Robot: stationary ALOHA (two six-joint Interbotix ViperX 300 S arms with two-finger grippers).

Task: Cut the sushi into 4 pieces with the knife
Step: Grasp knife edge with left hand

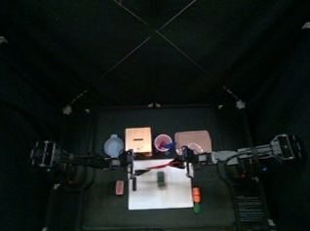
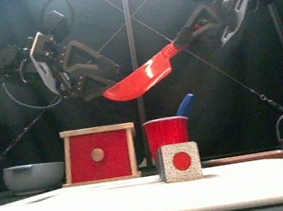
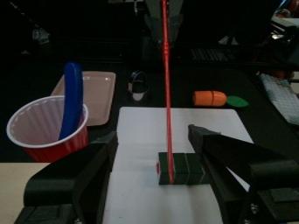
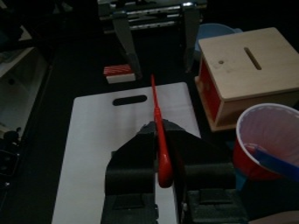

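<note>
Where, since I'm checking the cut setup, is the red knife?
Front view: the red knife hangs in the right gripper, high above the sushi roll.

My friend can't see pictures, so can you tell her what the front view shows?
The right gripper holds a red knife in the air, blade slanting down toward the open left gripper. Below, the sushi stands on the white board, with a red cup and a wooden box behind.

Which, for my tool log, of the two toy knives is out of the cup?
The red knife: it is held in the air by the right gripper. The blue knife stands in the red cup.
</note>
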